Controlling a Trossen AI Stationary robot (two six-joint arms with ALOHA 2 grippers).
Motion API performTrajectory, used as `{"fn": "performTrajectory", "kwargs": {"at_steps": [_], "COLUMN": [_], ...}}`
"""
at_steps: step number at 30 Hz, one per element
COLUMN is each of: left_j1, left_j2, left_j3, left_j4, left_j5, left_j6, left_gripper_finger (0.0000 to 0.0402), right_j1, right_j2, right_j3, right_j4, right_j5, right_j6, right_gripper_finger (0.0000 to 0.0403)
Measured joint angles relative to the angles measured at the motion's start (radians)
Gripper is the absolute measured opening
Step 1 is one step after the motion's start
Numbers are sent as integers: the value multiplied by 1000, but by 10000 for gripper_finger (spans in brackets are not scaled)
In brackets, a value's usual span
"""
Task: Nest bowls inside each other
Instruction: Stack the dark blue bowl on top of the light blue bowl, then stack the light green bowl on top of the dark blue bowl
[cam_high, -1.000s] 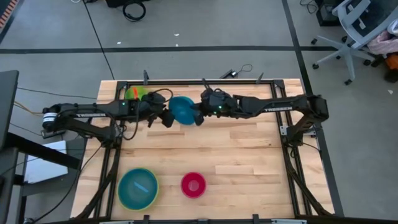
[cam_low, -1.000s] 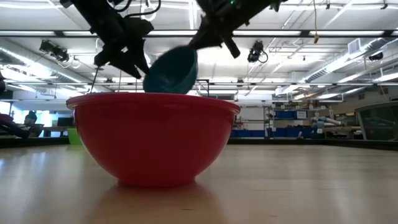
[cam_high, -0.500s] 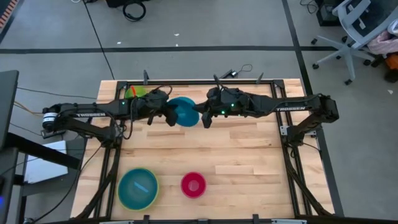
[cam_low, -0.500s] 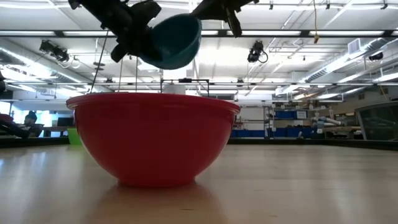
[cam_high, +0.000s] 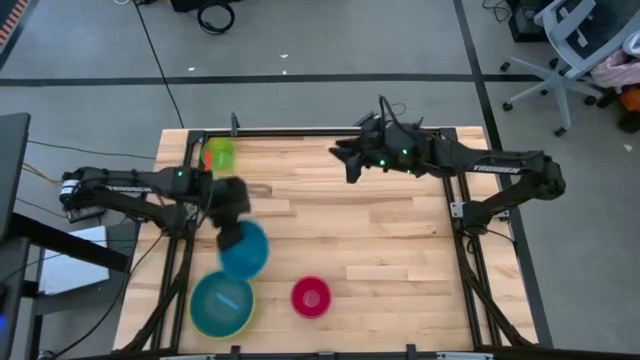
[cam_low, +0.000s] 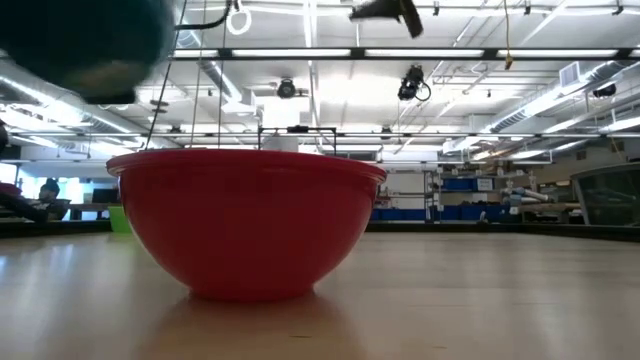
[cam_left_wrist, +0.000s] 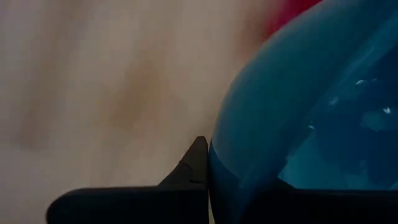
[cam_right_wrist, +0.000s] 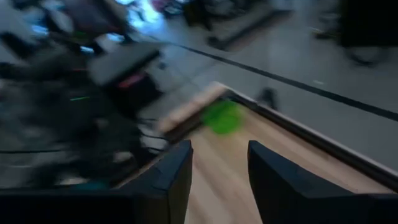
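Note:
My left gripper (cam_high: 237, 230) is shut on the bright blue bowl (cam_high: 245, 251), which hangs over the table's near left, just beyond the large lime-green bowl (cam_high: 222, 304). That bowl stands on the table with a light blue bowl (cam_high: 222, 300) sitting in it. The pink-red bowl (cam_high: 311, 297) stands to their right and fills the low view (cam_low: 245, 220). A small lime-green bowl (cam_high: 219, 155) stands at the far left corner. My right gripper (cam_high: 343, 163) hangs open and holds nothing, high over the far middle of the table. My left gripper pinches the blue bowl's rim (cam_left_wrist: 214, 165), one finger (cam_left_wrist: 194, 167) outside the wall and the other inside the hollow. The fingers slant down from the table's far-left side. The bowl is lifted clear of the table and hangs tilted below them.
Bare wooden tabletop lies right of the pink-red bowl and across the middle (cam_high: 400, 240). A metal frame (cam_high: 300, 131) runs along the table's far edge. The right wrist view looks past its own fingers at the small green bowl (cam_right_wrist: 222, 116).
My right gripper has opened, let go of the blue bowl, and drawn back up and toward the far right. My left gripper has shut on the bowl's rim, tipped downward, and swung the bowl from the far middle toward the near left, close to the large green bowl.

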Motion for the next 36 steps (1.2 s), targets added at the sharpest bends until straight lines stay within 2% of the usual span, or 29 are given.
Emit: {"fn": "performTrajectory", "kwargs": {"at_steps": [3, 8, 13, 19, 27, 31, 36], "left_j1": [-157, -434, -576, -618, -618, -585, -555], "left_j2": [23, 81, 129, 156, 177, 176, 173], "left_j3": [-4, -42, -49, -48, -31, 56, 141], "left_j4": [-77, -19, -20, -1, 26, -67, -184], "left_j5": [19, 38, -12, -76, -15, -18, -196], "left_j6": [-85, -260, -433, -500, -543, -549, -525], "left_gripper_finger": [15, 15, 43, 117, 226, 246, 240], "right_j1": [-23, -35, -32, -43, -58, -81, -116], "right_j2": [-10, -6, 37, 106, 124, 112, 110], "right_j3": [-1, -2, -2, -2, -2, -2, -2], "right_j4": [-85, -170, -187, -173, -154, -160, -163], "right_j5": [13, 17, 11, -84, -117, -125, -178], "right_j6": [4, 29, 47, 59, 98, 81, 47], "right_gripper_finger": [160, 160, 161, 162, 162, 162, 162]}}
